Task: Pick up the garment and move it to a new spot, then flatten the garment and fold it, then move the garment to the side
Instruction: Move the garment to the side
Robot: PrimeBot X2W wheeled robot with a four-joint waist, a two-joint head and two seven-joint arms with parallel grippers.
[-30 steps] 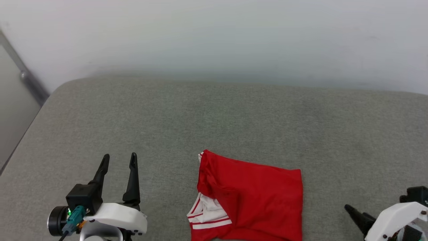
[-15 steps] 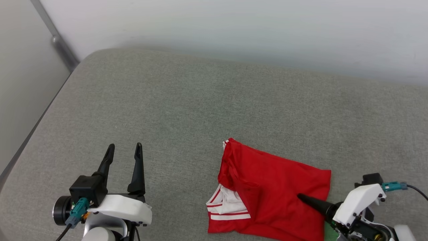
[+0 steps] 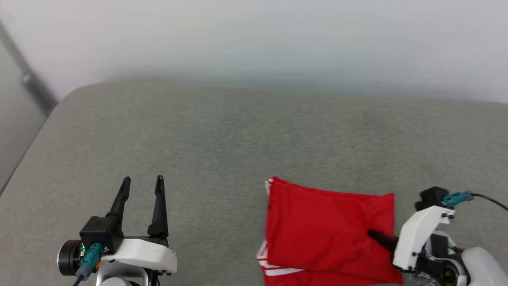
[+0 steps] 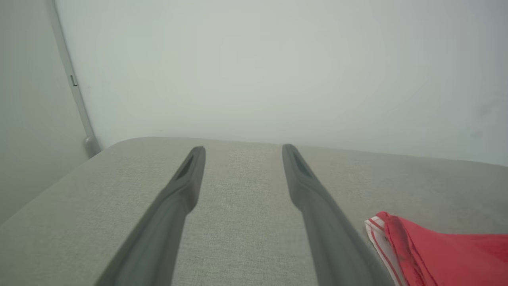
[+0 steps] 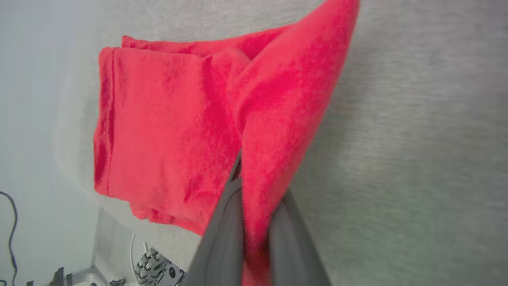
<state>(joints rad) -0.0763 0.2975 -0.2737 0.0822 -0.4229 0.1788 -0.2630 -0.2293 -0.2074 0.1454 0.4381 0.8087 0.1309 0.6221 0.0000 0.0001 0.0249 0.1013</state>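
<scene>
The garment (image 3: 325,230) is a folded red jersey with red-white striped trim, lying on the grey cushion at the lower right of the head view. My right gripper (image 3: 371,233) reaches in from the right and is shut on the garment's right edge. The right wrist view shows red cloth (image 5: 274,115) pinched between my two dark fingers and pulled up into a ridge. My left gripper (image 3: 143,180) stands open at the lower left, well clear of the garment. Between its spread fingers (image 4: 186,178) lies bare cushion, and the garment's striped corner (image 4: 428,246) sits to their right.
The grey fabric cushion (image 3: 222,139) spreads wide behind and to the left of the garment. A pale wall (image 3: 254,35) rises at the back. A metal frame post (image 3: 27,83) slants down at the far left.
My right gripper has come in from the lower right onto the garment's right edge and shut on it. The garment's top layer now lies smoother. The head camera has shifted.
</scene>
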